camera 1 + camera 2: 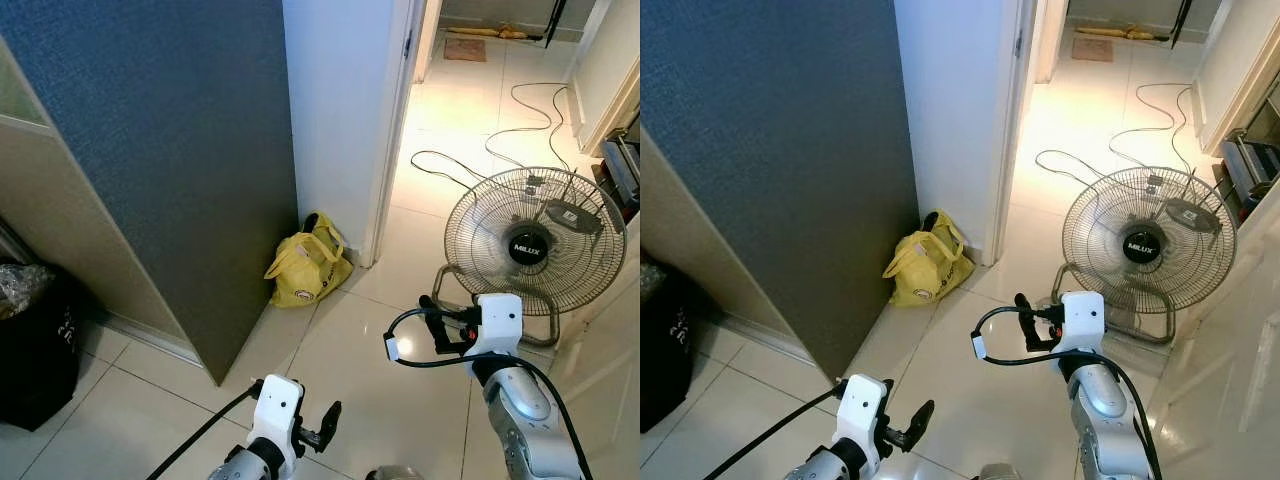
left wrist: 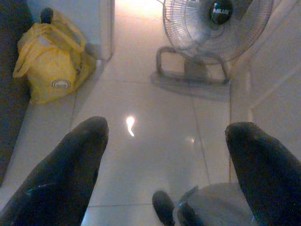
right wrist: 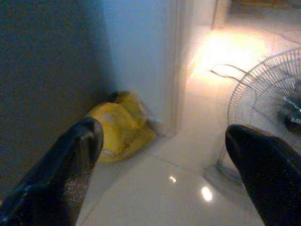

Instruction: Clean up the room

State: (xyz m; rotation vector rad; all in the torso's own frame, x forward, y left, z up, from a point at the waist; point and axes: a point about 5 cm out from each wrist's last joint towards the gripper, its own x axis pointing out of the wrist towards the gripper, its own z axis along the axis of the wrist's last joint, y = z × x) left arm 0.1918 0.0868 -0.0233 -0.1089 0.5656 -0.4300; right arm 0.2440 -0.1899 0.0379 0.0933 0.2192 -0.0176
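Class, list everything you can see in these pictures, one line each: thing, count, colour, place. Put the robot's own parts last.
bag: one, yellow, on the floor in the corner between panel and wall.
fan: one, grey, on the floor at the right.
cord: one, dark, looped on the tiles beyond the fan.
panel: one, blue-grey, upright at the left.
bin: one, black, far left.
mat: one, brown, far end of the hallway.
left claw: one, black, open, high over the tiles.
right claw: one, black, open, raised toward the bag.

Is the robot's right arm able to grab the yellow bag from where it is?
Probably not yet. The right end effector is open and aimed roughly toward the yellow bag, with only bare floor between, but the bag sits well ahead against the wall.
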